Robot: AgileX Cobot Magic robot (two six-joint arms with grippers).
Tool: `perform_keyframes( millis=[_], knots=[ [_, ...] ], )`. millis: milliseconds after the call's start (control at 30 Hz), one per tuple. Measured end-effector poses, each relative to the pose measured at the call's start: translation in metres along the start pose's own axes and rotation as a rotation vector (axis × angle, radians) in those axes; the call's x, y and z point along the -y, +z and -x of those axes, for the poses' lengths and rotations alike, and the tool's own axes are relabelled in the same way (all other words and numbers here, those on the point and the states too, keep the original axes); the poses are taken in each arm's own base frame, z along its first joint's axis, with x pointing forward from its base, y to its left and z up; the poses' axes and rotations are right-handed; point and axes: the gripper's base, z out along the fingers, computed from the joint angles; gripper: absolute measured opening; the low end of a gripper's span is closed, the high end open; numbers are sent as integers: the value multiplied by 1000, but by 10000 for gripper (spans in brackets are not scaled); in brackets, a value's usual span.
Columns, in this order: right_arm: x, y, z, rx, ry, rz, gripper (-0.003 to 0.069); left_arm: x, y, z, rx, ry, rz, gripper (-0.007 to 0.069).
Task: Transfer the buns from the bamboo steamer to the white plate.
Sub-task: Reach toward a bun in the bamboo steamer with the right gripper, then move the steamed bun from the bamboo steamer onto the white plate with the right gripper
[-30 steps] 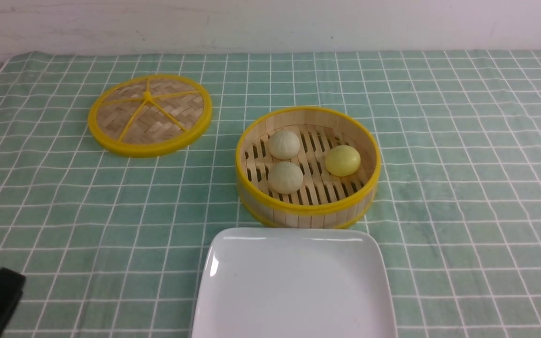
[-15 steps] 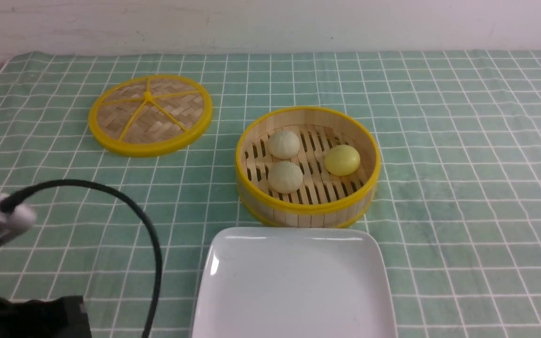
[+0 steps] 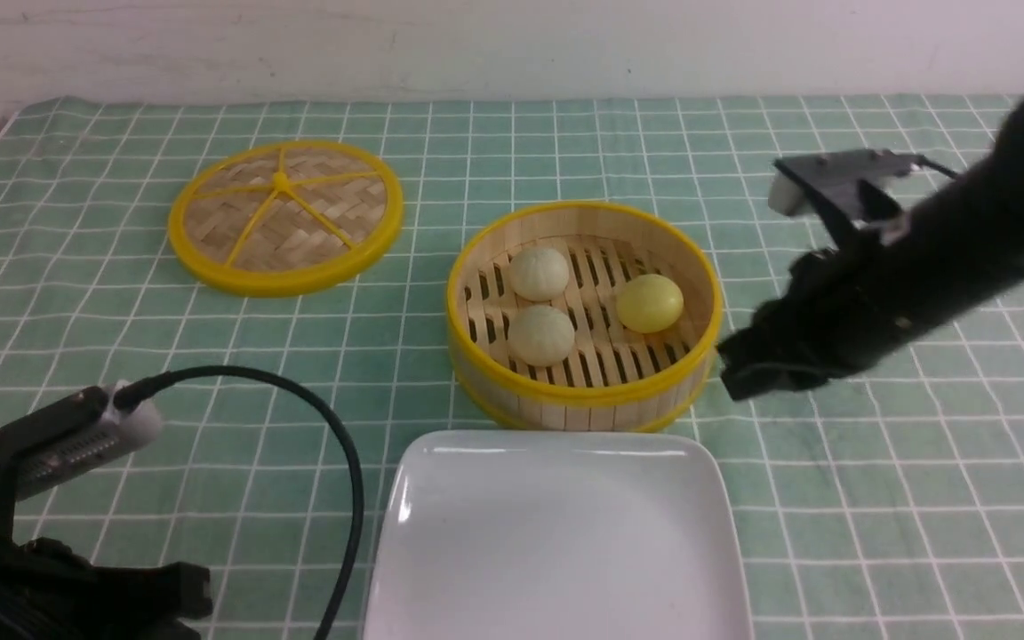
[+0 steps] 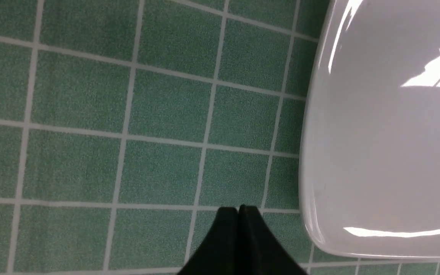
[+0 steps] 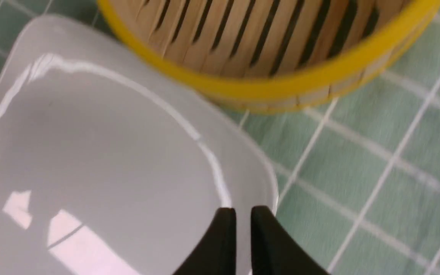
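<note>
Jaws parted, right gripper (image 5: 243, 210); 3 buns (image 3: 541, 336) in steamer (image 3: 583, 394).

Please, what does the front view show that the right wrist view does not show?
Only the front view: the woven lid, the yellow bun, two pale buns and the left arm.
Only the right wrist view: a narrow gap between the tips of the right fingers.
Both: the steamer, the white plate, the checked cloth and the tips of the right fingers.

Woven lid (image 3: 286, 210) w/ yellow rim & spokes, flat on green gridded cloth (image 3: 281, 356).
</note>
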Motion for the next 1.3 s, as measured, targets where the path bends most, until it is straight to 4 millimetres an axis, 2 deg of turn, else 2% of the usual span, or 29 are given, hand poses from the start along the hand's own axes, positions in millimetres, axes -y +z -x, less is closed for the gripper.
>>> perform_keyframes(
  millis=[100,133,200,267,400,533,633,700,800,900,1000,1033,1067,1100,1167,1233,1300],
  knots=[
    [4,21,35,51,-34,-69,196,0,0,1,3,1,-1,6],
    [8,34,47,60,-39,-104,242,0,0,1,4,1,-1,8],
    [11,42,60,81,-46,-131,290,0,0,1,4,1,-1,13],
    [20,60,76,93,-50,-188,357,0,0,1,4,1,-1,15],
    [29,81,89,110,-66,-231,379,0,0,1,5,1,-1,21],
    [35,101,88,100,-54,-228,332,0,0,1,5,1,-1,24],
    [37,112,87,94,-48,-224,219,0,-1,1,7,1,-1,30],
    [36,113,87,97,-51,-222,76,0,-1,1,11,1,-1,34],
    [27,102,87,85,-60,-215,10,0,-1,2,14,1,-1,37],
    [11,71,86,50,-73,-199,9,0,-1,2,17,1,-2,43],
    [-11,14,78,28,-91,-174,9,0,-1,2,20,1,-2,48],
    [-13,9,78,34,-90,-171,9,0,-1,2,20,1,-2,49],
    [-24,-16,64,41,-80,-133,9,0,-1,2,20,1,-2,52],
    [-29,-22,56,43,-72,-111,9,0,-1,2,21,1,-2,54],
    [-37,-20,31,37,-42,-55,9,0,-1,2,21,1,-2,55],
    [-42,-4,9,26,-4,-17,9,1,-1,2,22,1,-2,55],
    [-44,26,-20,15,50,9,10,1,-1,2,22,1,-2,59]
  ],
)
